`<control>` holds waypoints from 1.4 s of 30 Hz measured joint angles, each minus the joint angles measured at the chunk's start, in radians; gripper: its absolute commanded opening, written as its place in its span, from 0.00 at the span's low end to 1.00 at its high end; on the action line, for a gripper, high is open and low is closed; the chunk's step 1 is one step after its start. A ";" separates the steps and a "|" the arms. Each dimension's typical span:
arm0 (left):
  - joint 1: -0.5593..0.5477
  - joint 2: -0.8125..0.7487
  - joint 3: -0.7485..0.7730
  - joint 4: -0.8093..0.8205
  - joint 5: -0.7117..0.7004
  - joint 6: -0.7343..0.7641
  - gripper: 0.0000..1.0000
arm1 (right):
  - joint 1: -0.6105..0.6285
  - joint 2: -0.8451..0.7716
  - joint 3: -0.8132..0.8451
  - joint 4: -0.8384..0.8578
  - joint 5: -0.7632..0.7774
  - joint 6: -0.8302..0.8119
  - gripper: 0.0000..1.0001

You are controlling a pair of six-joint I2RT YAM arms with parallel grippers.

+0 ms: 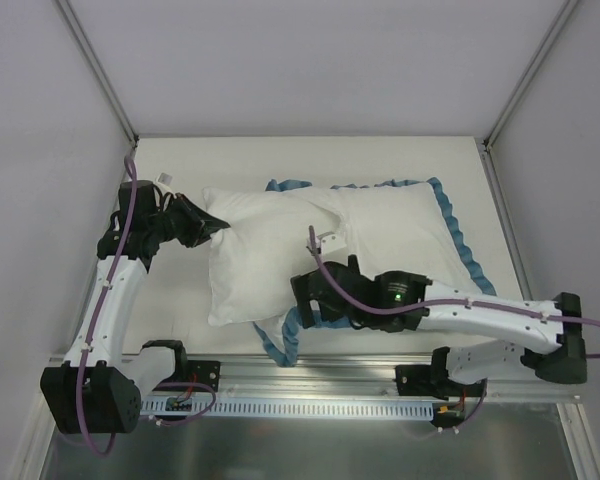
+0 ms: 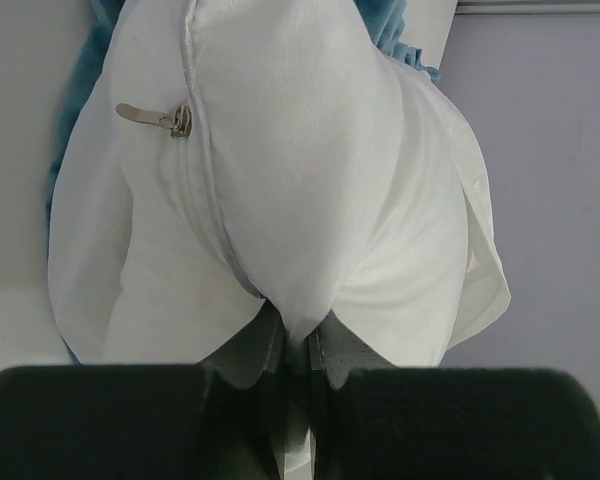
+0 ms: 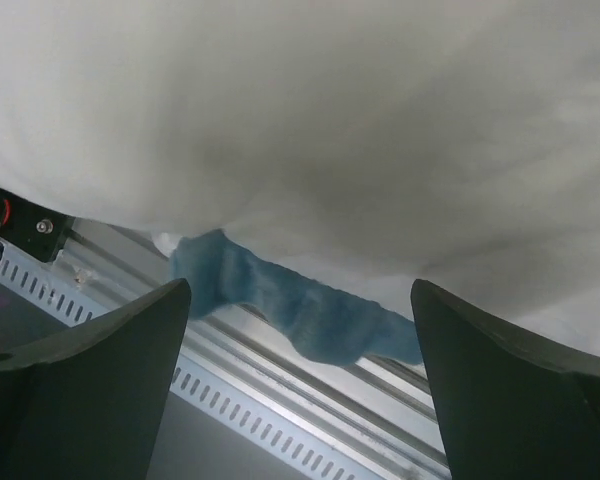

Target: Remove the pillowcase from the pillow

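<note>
The plain white pillow (image 1: 255,265) lies across the middle of the table. The pillowcase (image 1: 405,225) covers its right part, white inside showing, with teal-blue ruffle (image 1: 463,243) along the right and front edges. My left gripper (image 1: 206,228) is shut on the pillow's far-left corner; in the left wrist view (image 2: 298,345) white fabric (image 2: 290,180) is pinched between the fingers, with a zipper pull (image 2: 156,118) beside it. My right gripper (image 1: 298,302) is open at the front edge. In the right wrist view (image 3: 300,290) the ruffle (image 3: 310,315) hangs between its spread fingers, under white fabric (image 3: 330,120).
An aluminium rail (image 1: 310,372) runs along the table's near edge, just under the right gripper, and shows slotted in the right wrist view (image 3: 250,420). White walls and frame posts (image 1: 98,70) enclose the table on three sides. A small white clip (image 1: 330,241) sticks up on my right arm.
</note>
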 measured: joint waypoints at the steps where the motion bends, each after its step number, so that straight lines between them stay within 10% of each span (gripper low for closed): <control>1: 0.000 0.000 0.000 0.000 0.000 0.000 0.00 | 0.018 0.036 0.011 0.011 0.006 0.005 0.96; 6: -0.001 0.000 0.000 0.000 -0.007 0.000 0.00 | 0.056 0.211 0.087 0.064 0.015 0.013 0.97; 8: -0.001 0.000 0.000 0.000 -0.011 0.000 0.00 | 0.057 0.255 0.097 0.074 0.015 0.015 0.85; 9: -0.001 0.000 0.000 0.000 -0.011 0.000 0.00 | 0.057 0.278 0.098 0.075 0.015 0.018 0.56; 12: -0.001 0.000 0.000 -0.001 -0.016 0.000 0.00 | 0.054 0.330 0.095 0.072 0.017 0.027 0.16; 20: 0.000 0.045 0.049 -0.007 -0.015 -0.001 0.00 | -0.053 0.143 -0.135 0.097 0.024 0.090 0.01; 36: 0.100 0.131 0.211 -0.074 0.122 -0.019 0.00 | -0.283 -0.397 -0.286 -0.038 0.106 0.204 0.01; 39: 0.113 0.130 0.185 -0.061 0.119 -0.015 0.00 | -0.238 -0.301 -0.298 -0.038 0.100 0.216 0.40; 40: 0.120 0.128 0.166 -0.054 0.113 -0.011 0.00 | -0.221 -0.267 -0.298 -0.054 0.104 0.210 0.69; 42: 0.139 0.124 0.117 -0.034 0.085 -0.003 0.00 | -0.202 -0.225 -0.296 -0.096 0.111 0.185 0.85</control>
